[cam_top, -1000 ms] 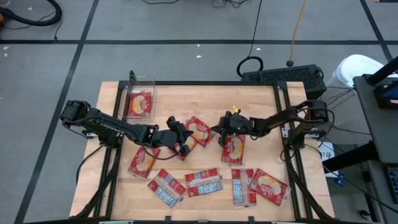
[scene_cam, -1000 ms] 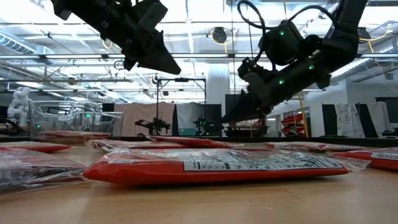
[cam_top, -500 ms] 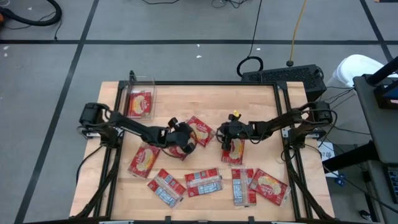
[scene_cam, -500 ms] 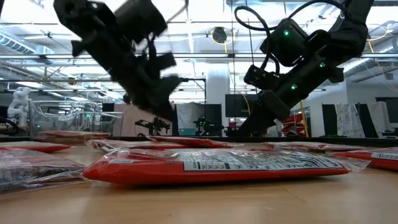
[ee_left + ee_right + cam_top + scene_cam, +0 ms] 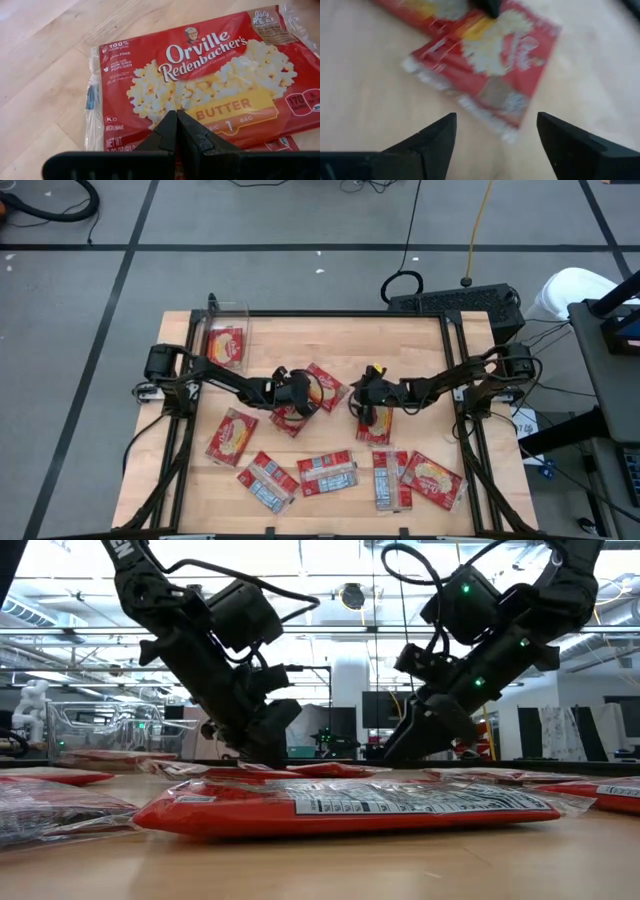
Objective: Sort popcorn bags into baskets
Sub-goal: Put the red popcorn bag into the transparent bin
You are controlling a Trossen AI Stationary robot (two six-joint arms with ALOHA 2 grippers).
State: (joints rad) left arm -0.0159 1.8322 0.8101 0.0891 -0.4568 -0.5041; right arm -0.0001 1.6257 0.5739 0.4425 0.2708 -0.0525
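On the pale wooden table [image 5: 420, 350], flat red popcorn packets [image 5: 327, 473] lie scattered, long axes pointing every way; one lies in the clear plastic bin [image 5: 226, 340] at the far-left corner. The left gripper [image 5: 306, 393], fingers pressed together, sits low over a butter packet [image 5: 200, 85] mid-table; the right gripper [image 5: 366, 402], fingers spread, hangs over another [image 5: 377, 426].

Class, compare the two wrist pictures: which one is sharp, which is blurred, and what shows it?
Left wrist view: sharp, the brand lettering on the popcorn bag reads clearly. Right wrist view: blurred, the red packet is smeared and its print is unreadable.
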